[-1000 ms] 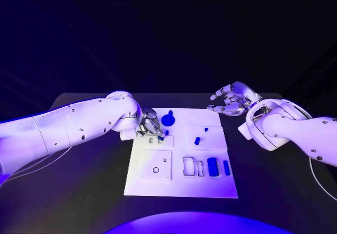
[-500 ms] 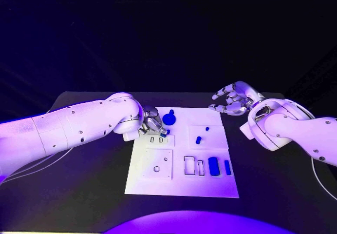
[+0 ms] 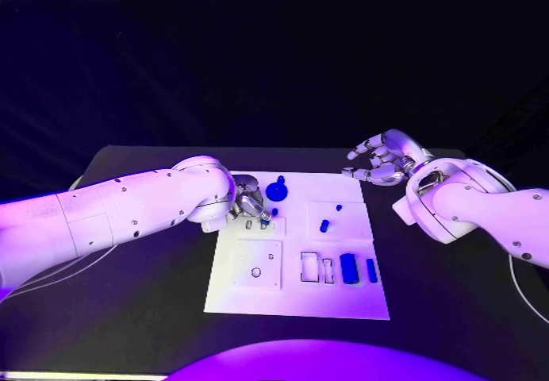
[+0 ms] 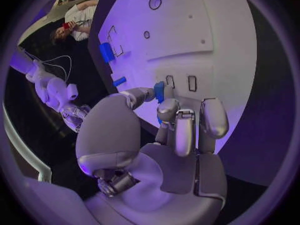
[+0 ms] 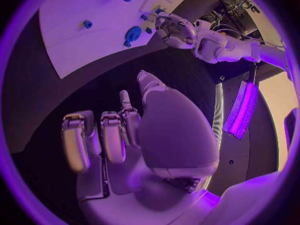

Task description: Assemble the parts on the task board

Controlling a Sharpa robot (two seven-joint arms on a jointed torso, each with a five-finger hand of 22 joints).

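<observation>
Left robot hand (image 3: 250, 205) over the far-left part of the task board (image 3: 295, 302), thumb and a finger pinched on a small blue part (image 4: 159, 92), poised just above the two narrow upright slots (image 4: 180, 82) in the raised block there. Right robot hand (image 3: 383, 164) off past the board's far-right corner above the table (image 3: 149, 317), holding nothing, fingers loosely curled but apart. On the board otherwise: a round blue knob (image 3: 276, 190) near the far edge just beside the left robot hand, two small blue pegs (image 3: 325, 225) standing on the square plate to the right, a wider blue block (image 3: 347, 270) and a slim blue bar (image 3: 370, 271) seated near the right edge next to two open rectangular recesses (image 3: 316, 267), and a small round hole (image 3: 256, 272) in the near-left plate. Held part probably light, rigid moulded plastic, smooth enough to twist or slip in a fingertip pinch; not fragile, but easily jammed if tilted at the slot mouth. Best taken by the flat sides near the upper end, leaving the lower end free to enter, then eased straight down with light pressure. Hard to tell which of the two slots is the target.
</observation>
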